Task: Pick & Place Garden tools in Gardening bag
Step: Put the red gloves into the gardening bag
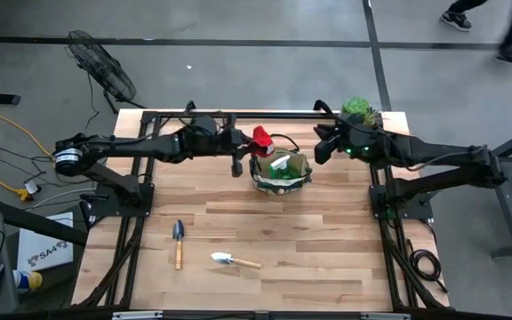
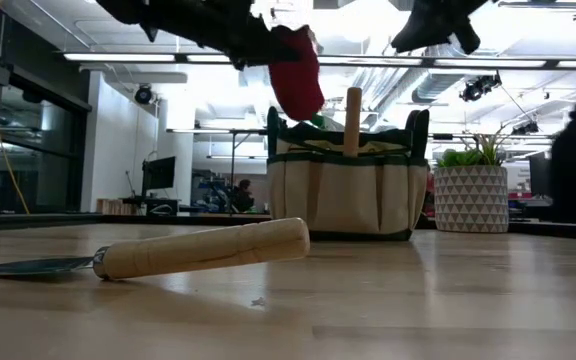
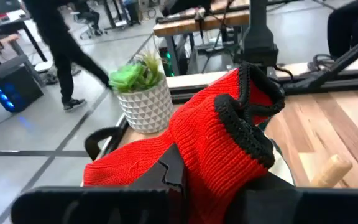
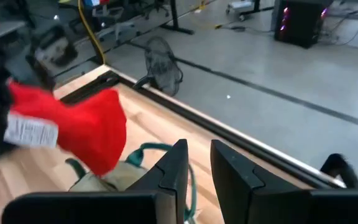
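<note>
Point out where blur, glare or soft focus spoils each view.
Low view: ceiling light strips glare, and the near trowel is soft. Left wrist view: the passing person is motion-smeared; the red glove is sharp. Right wrist view: the glove and floor are blurred. High view: evenly lit, walking feet smeared.

Table: pale wood planks, black frame.
On it: bag & plant pot at back; 2 trowels nr front.
</note>
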You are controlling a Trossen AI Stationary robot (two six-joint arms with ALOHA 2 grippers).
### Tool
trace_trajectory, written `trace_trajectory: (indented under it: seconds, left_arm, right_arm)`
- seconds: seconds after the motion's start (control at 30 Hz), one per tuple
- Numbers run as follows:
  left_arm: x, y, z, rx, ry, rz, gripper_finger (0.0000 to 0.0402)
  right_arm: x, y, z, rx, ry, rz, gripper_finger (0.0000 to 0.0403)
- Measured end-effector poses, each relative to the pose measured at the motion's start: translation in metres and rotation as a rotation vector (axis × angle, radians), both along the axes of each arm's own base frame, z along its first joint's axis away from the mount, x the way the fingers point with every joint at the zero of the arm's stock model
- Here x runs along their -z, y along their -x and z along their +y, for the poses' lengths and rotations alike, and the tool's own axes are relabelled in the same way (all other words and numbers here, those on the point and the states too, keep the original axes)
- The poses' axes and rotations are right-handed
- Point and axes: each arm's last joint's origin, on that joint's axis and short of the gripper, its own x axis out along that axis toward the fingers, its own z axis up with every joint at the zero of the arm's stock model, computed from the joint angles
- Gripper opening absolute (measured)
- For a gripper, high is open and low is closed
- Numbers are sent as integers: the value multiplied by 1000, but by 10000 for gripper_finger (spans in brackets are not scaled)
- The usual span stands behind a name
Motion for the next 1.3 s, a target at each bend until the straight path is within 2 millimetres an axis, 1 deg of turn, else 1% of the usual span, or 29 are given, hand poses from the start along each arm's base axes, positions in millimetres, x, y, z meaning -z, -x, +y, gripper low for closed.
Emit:
trace_trajectory:
  seconds: [0.13, 0.2, 0.3, 0.37, 0.57, 0.67, 0.8, 0.97, 1.07, 1.13, 1.3]
  left_arm:
    - [10, -15, -5, -19, 0, 45, 38]
    - [12, -21, -6, -43, -6, 58, 38]
    - [11, -31, -9, -57, -29, 59, 38]
    - [13, -35, -8, -59, -24, 93, 38]
    - [9, -45, -13, -55, 62, 163, 38]
    - [5, -47, -13, -31, 94, 206, 38]
    - [-4, -46, -12, 79, 44, 240, 37]
    - [-3, -41, -2, 244, 102, 292, 38]
    - [0, -37, 5, 256, 128, 326, 37]
    - [1, -36, 9, 261, 110, 334, 37]
    - [1, -34, 14, 349, 108, 319, 37]
  right_arm:
    - [-4, 7, 1, -10, 37, 9, 59]
    - [-6, 9, 1, -15, 51, 11, 59]
    - [-6, 11, 1, -19, 57, 25, 59]
    - [-5, 11, 1, -20, 56, 42, 59]
    - [0, 14, 2, -25, 46, 97, 59]
    - [2, 14, 2, -26, 44, 118, 59]
    - [2, 15, 2, -29, 49, 128, 59]
    - [2, 15, 2, -40, 69, 147, 59]
    - [2, 15, 2, -44, 75, 153, 59]
    - [2, 15, 2, -45, 78, 156, 59]
    - [2, 14, 2, -51, 87, 165, 59]
